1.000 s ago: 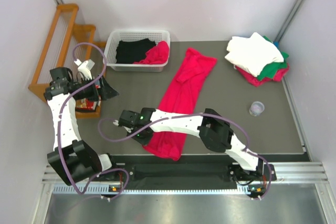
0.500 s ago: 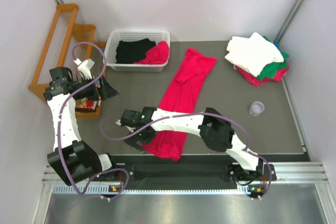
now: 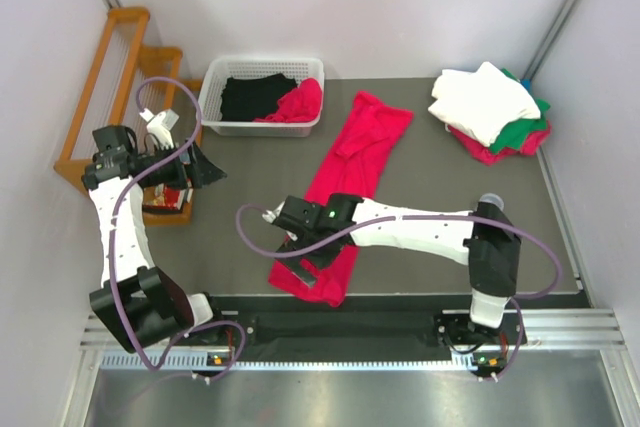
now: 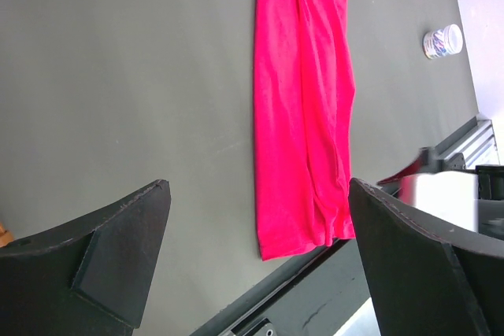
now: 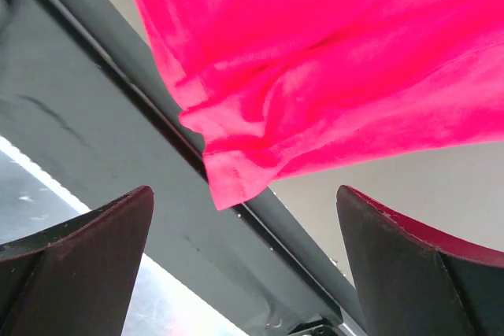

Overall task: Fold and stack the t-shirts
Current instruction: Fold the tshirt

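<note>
One second back, clamped shut at the right pincer [image 5: 244, 194]; now spread wide, holding nothing. Has let go of the crimson t-shirt [image 5: 331, 76], then, and swung from the left of the cloth to hang straight over its near hem. Directly under the open fingers: that hem, bunched into soft ridges, one corner lapping over the near edge of the tabletop [image 3: 430, 167]. Ahead of the pincer, away from the bases: runs on as a long narrow strip, sides already turned in lengthwise, slanting off to the far right. Reads as the lengthwise fold finished and the strip laid down; probably leaves the crosswise folds and the carry to the pile. Would want a fresh grip on the hem next, and care with the overhanging corner, since could slide off the edge. Reaches out low and long across the front, forearm nearly level, elbow drawn back above the right-hand base, wrist tipped down at the cloth. Well off to the left of that, held up beside the wooden rack [image 3: 110, 77]: the left pincer [image 4: 260, 184], also wide apart and empty, looking down the length of the strip, clear of it. Farther out, left of the strip's far end: white basket [image 3: 215, 97] with black and red tees [image 3: 265, 97] waiting. Farthest right: folded stack [image 3: 485, 107], white on green on red, with small clear cup [image 3: 488, 207] nearer than it.
</note>
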Robot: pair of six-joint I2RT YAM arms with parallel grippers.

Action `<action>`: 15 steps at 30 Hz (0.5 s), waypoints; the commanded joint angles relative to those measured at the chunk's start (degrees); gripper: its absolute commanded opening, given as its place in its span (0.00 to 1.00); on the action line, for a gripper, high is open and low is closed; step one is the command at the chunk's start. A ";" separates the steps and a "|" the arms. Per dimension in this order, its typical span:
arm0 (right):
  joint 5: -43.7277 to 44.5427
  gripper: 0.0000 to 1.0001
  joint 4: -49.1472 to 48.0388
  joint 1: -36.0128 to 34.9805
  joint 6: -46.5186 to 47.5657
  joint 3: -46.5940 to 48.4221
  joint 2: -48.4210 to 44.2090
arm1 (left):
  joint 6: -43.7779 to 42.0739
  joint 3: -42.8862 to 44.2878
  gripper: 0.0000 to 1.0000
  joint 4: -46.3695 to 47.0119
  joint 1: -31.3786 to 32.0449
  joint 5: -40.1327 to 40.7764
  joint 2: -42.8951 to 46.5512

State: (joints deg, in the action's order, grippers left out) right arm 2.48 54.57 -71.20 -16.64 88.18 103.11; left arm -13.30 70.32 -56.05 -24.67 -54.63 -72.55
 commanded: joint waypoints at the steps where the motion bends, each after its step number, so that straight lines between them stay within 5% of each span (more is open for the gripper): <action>1: -1.33 1.00 -3.15 -1.92 -0.67 -3.45 2.00 | 0.55 2.19 0.99 2.35 -0.38 -2.32 0.04; 15: -7.66 1.00 -4.82 -3.77 1.53 2.25 10.61 | -0.23 0.95 0.99 2.18 -0.38 -1.09 0.31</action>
State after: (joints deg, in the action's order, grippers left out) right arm -3.38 51.46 -73.56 -16.25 86.06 111.26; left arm -13.15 70.50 -55.83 -24.69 -54.61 -72.60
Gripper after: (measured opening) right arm 0.996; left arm 0.990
